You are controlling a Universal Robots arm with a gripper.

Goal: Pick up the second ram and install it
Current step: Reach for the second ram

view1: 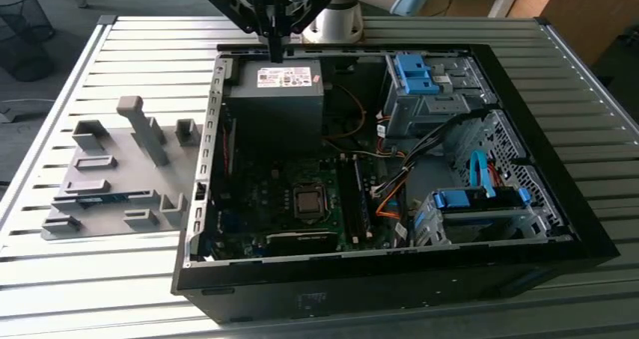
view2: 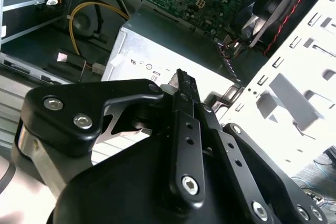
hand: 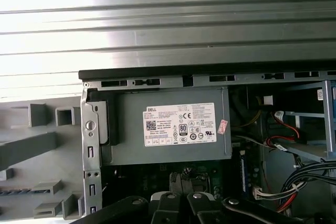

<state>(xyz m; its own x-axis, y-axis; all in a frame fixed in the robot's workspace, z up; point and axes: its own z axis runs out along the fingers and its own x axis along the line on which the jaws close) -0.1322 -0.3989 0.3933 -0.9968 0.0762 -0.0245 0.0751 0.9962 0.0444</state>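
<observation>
The gripper [view1: 277, 53] hangs above the grey power box [view1: 274, 92] at the back of the computer case [view1: 559, 204]. Its fingertips [view2: 181, 82] are pressed together and pinch nothing. The second ram [view1: 100, 199] lies in the grey holder tray [view1: 125, 176], well apart, on the exterior view's left. A good pick probably means pinching the stick's thin sides in the middle and lifting straight up. The exterior view shows where the ram lies. The second wrist view shows the fingers close up.

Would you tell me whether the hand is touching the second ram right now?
Apart. In the exterior view the hand hangs over the power supply, while the second ram lies in the grey holder.
</observation>
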